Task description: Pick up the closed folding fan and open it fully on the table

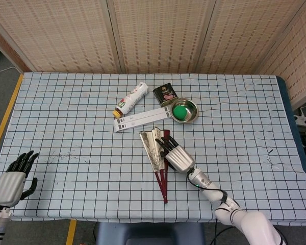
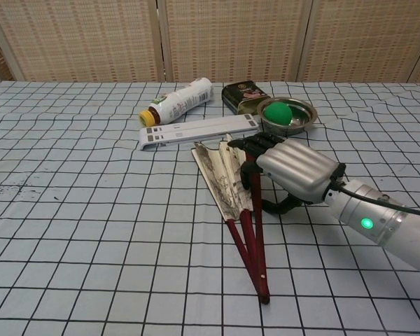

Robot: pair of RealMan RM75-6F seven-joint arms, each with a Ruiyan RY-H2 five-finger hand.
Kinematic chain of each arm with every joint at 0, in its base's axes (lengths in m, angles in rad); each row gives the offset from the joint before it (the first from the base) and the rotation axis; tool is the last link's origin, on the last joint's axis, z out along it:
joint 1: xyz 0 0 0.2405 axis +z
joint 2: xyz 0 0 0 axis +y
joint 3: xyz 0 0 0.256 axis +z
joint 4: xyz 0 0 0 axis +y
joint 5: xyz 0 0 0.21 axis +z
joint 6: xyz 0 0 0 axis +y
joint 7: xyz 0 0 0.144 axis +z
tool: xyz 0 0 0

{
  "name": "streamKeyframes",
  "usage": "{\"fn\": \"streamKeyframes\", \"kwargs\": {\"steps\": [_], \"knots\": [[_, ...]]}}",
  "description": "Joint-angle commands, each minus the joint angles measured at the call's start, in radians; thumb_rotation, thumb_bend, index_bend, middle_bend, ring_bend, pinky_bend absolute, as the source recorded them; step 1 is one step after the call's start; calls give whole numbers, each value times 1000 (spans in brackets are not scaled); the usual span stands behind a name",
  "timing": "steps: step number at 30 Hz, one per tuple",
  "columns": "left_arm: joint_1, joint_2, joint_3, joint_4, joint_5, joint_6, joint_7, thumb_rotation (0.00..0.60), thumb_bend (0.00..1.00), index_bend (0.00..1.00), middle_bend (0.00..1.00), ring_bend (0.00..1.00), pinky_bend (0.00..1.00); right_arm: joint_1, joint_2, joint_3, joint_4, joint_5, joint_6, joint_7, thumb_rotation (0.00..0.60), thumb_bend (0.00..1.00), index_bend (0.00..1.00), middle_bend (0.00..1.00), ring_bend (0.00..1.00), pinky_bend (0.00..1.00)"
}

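Fan [image 2: 227,183] part-open – under right hand [image 2: 291,166] fingertips.

Setting of the workspace. A bench [image 1: 66,117] covered by a pale blue cloth printed with a dark square grid, the cloth lying in slight wrinkles. Behind it, a folding screen [image 1: 158,33] of woven, straw-coloured panels in light wooden frames, closing off the far side and angling in at both ends. Left of the bench, grey floor [image 1: 0,97] with a strip of yellow tape [image 1: 4,120] running along the bench edge. At the near edge, a dark blue-grey base [image 1: 148,234] showing below the cloth. Lighting even and diffuse, shadows faint
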Motion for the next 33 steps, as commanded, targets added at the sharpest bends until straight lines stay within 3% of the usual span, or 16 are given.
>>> {"fn": "streamKeyframes", "kwargs": {"steps": [1, 3, 10, 20, 22, 25, 28, 33], "knots": [[1, 1, 1, -2, 2, 2, 0, 600, 531, 0, 0, 0, 177, 6, -17, 7, 15, 4, 12, 14, 600, 487, 520, 14, 0, 15], [1, 2, 1, -2, 2, 2, -2, 600, 531, 0, 0, 0, 177, 8, -28, 10, 27, 6, 16, 23, 600, 570, 540, 25, 0, 25], [0, 5, 2, 1, 0, -3, -11, 600, 537, 0, 0, 0, 178, 14, -19, 14, 28, 1, 68, 51, 600, 690, 579, 52, 0, 50], [-4, -3, 2, 0, 2, -6, -7, 600, 537, 0, 0, 0, 206, 17, 61, 15, -73, -24, 169, 49, 600, 707, 658, 93, 0, 70], [-13, -19, 1, 13, 17, -9, -28, 600, 539, 10, 0, 0, 227, 24, 104, 32, -170, -15, 175, 55, 600, 707, 677, 100, 0, 71], [-40, -55, 2, 85, 14, -68, -175, 600, 542, 73, 24, 19, 243, 43, 212, 74, -411, 25, 123, 24, 600, 706, 688, 105, 0, 71], [-60, -70, 10, 126, 18, -114, -306, 600, 542, 102, 70, 37, 244, 52, 286, 115, -579, 66, 83, -16, 600, 706, 694, 109, 0, 71], [-78, -127, 21, 196, 56, -126, -510, 600, 528, 63, 85, 27, 244, 75, 389, 196, -814, 156, -4, -90, 600, 706, 694, 108, 0, 71]]}}
